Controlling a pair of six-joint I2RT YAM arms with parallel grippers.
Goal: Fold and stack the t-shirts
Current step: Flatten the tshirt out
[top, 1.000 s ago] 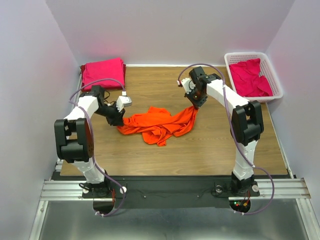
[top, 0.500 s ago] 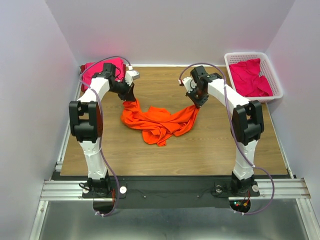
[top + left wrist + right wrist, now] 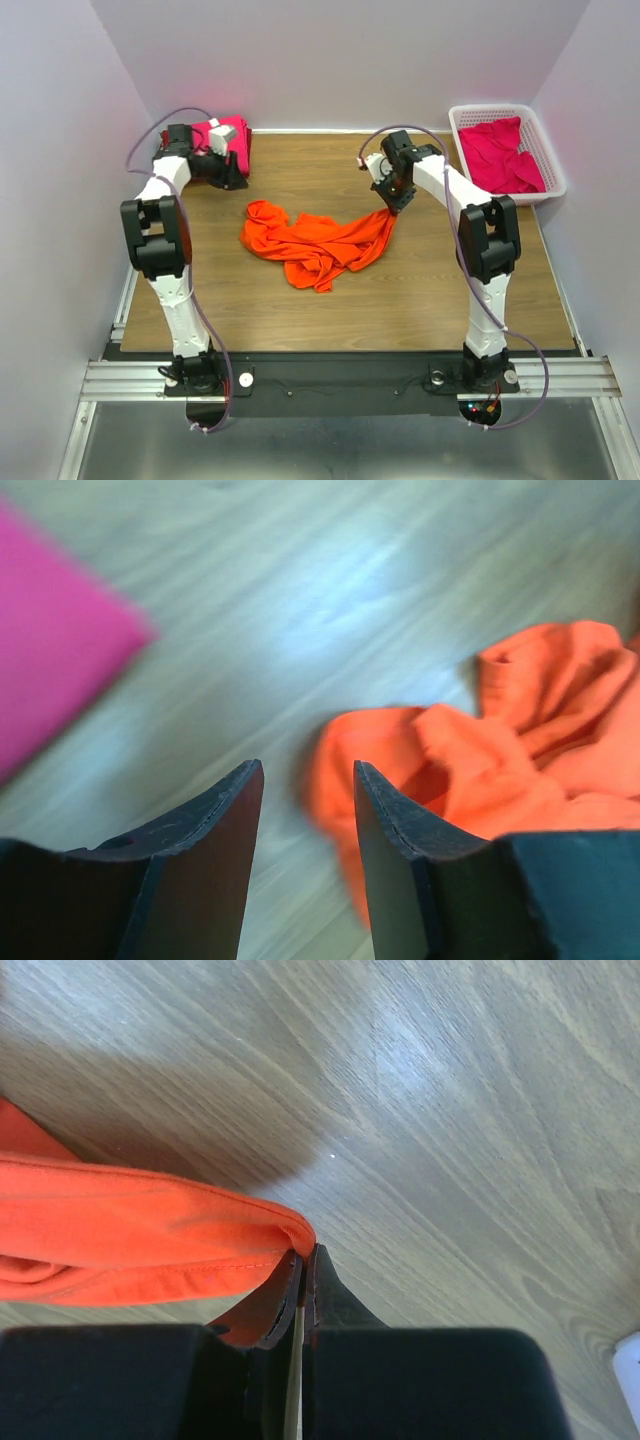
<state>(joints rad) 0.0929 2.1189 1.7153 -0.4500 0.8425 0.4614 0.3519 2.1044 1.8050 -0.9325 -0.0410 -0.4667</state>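
Note:
The bright orange t-shirt (image 3: pixel 315 245) lies crumpled mid-table. My right gripper (image 3: pixel 390 207) is shut on its right hem and holds that end slightly raised; the right wrist view shows the hem (image 3: pixel 150 1245) pinched at the closed tips of the gripper (image 3: pixel 305 1255). My left gripper (image 3: pixel 237 180) is open and empty at the far left, beside the folded magenta-pink shirt stack (image 3: pixel 205 140). In the left wrist view the gripper (image 3: pixel 308 780) has bare wood and the edge of the orange shirt below, between its open jaws, with the rest of the shirt (image 3: pixel 520 750) to the right and the pink stack (image 3: pixel 50 670) to the left.
A white lattice basket (image 3: pixel 505 108) at the back right holds more crumpled pink shirts (image 3: pixel 500 152). White walls close in the wooden table (image 3: pixel 400 300) on the left, back and right.
My left gripper has let go of the orange shirt's left end and swung back-left to the pink stack. That end of the shirt dropped onto the table. The right gripper stayed put.

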